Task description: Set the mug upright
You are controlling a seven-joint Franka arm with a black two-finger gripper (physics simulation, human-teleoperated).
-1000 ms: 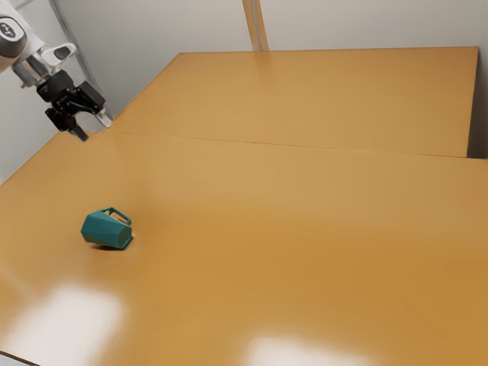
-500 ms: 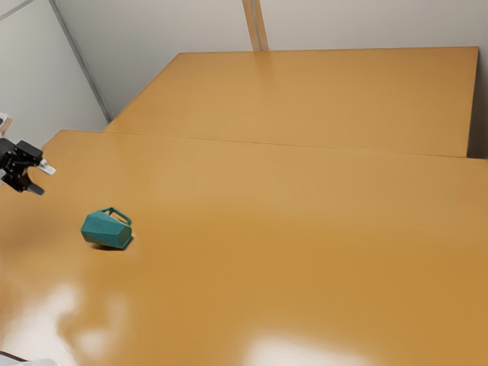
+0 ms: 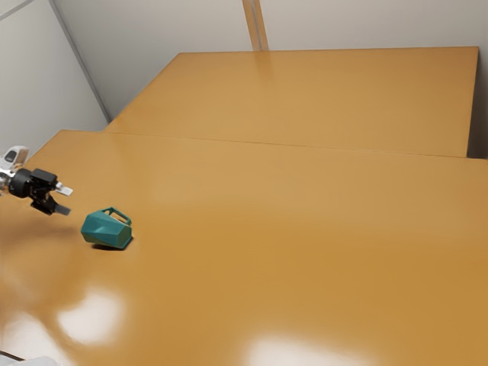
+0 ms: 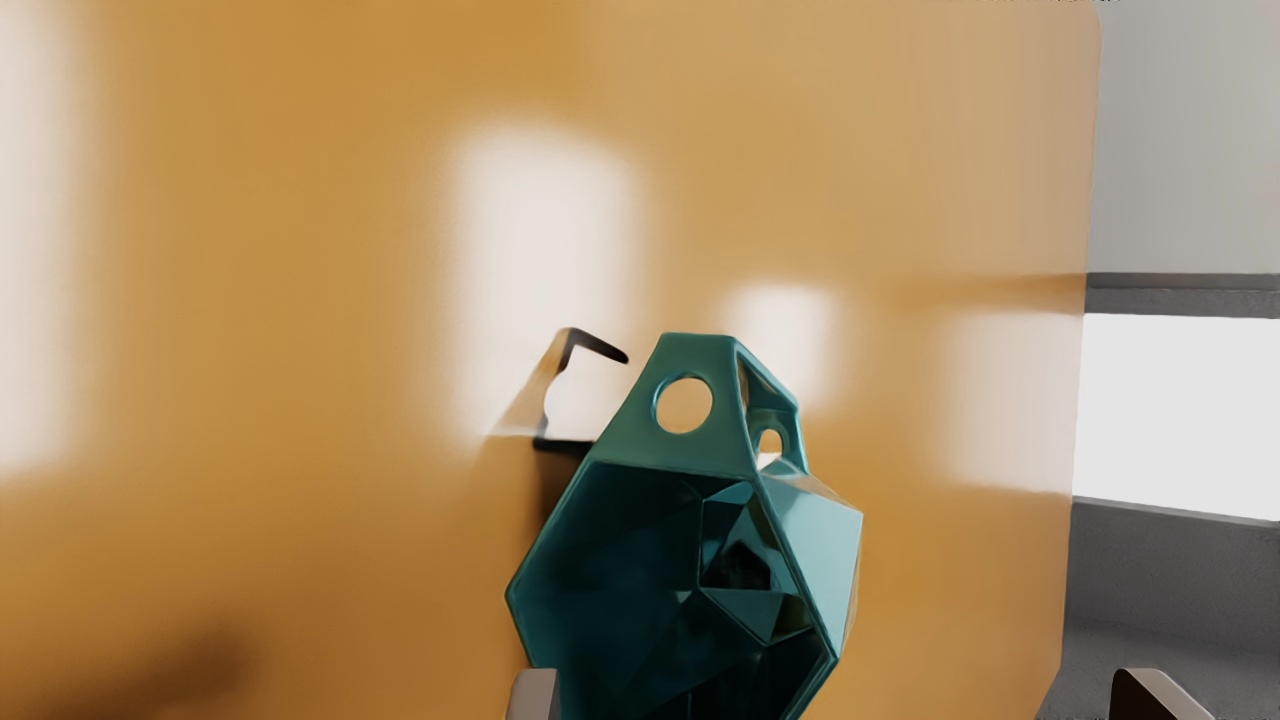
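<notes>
The gripper (image 3: 69,200) is at the exterior view's left, a short way from the teal mug (image 3: 107,229) and a little above the table, its two fingers spread apart. The mug lies on its side, its handle on the upper side. In the wrist view the mug (image 4: 680,560) shows its open mouth toward the hand, with the holed handle beyond. The gripper (image 4: 833,695) stands open there; one fingertip overlaps the mug's rim in the picture, and whether they touch I cannot tell. The other fingertip is off to the mug's side.
The mug rests on a glossy orange-brown table (image 3: 290,229). A second tabletop (image 3: 320,99) adjoins its far edge, with pale walls (image 3: 366,23) behind. In the wrist view the table's edge (image 4: 1085,300) runs past the mug's side.
The arm first swung toward the exterior view's left and lower; over the last half second the gripper came back toward the mug and lower still. The mug has not moved.
</notes>
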